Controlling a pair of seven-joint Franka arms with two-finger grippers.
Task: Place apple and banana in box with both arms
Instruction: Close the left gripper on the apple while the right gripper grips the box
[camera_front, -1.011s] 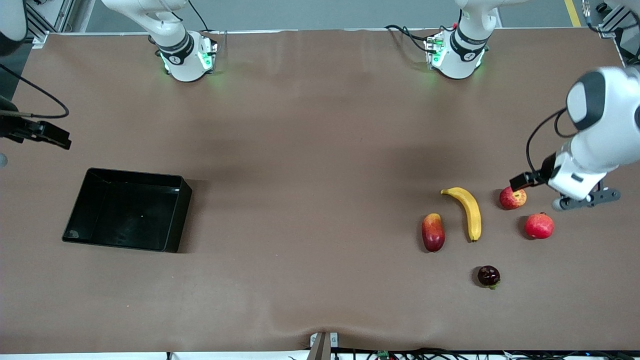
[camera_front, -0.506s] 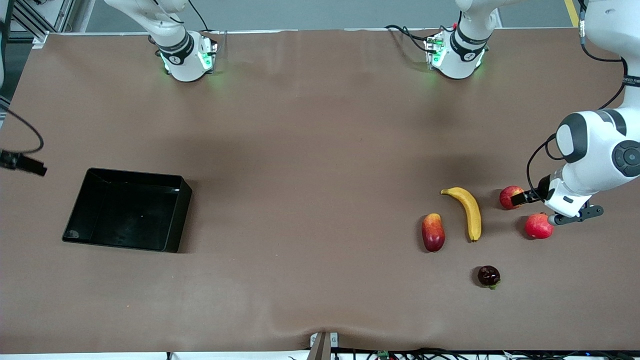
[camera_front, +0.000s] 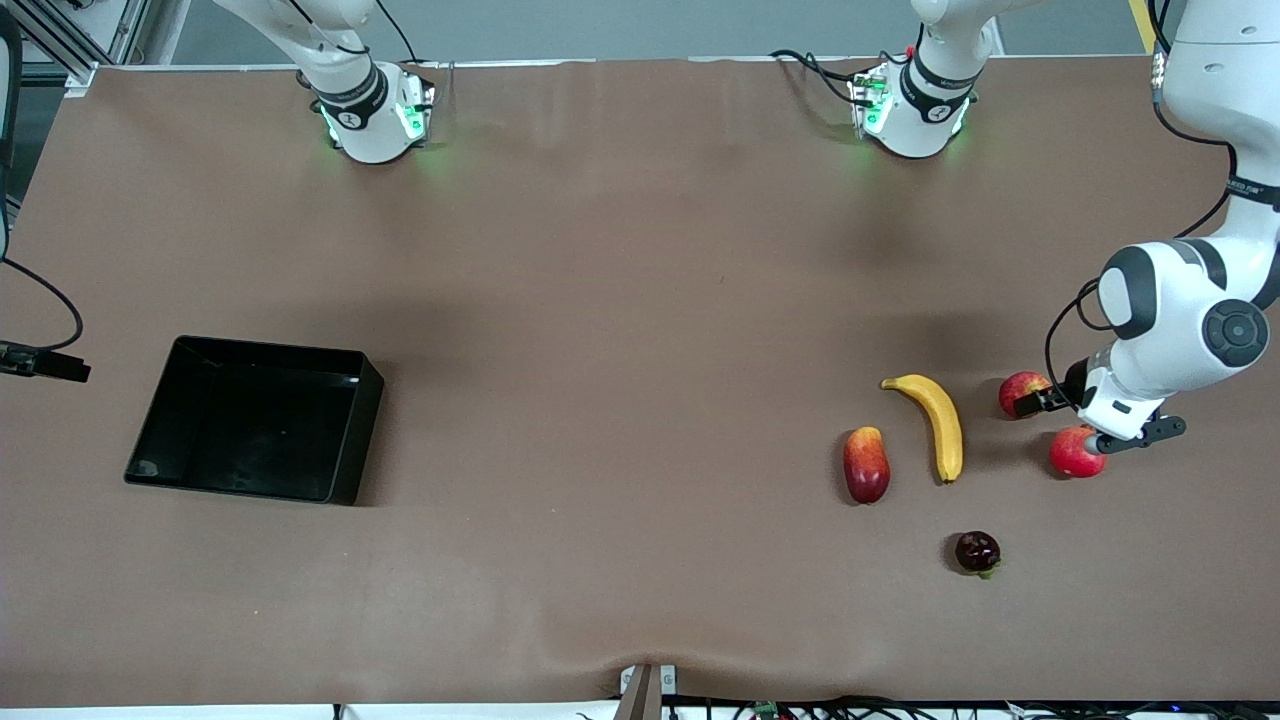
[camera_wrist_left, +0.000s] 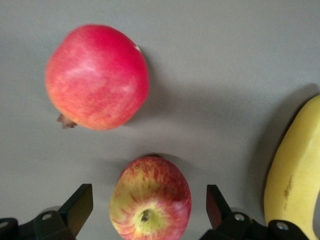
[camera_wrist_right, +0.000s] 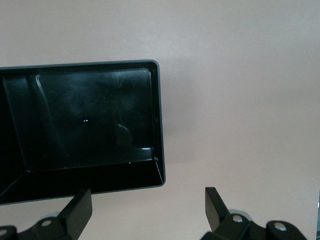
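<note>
The left hand hangs spread around the small red-yellow apple on the worktop; the right hand, also spread, hovers by the glossy black box.

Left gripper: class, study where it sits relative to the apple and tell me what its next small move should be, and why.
Probably a short straight descent, then close. In the left wrist view the left gripper is open, its fingers flanking the apple with gaps on both sides. The apple sits on the table beside the banana and a pinkish-red fruit, both clear of the fingers.
</note>
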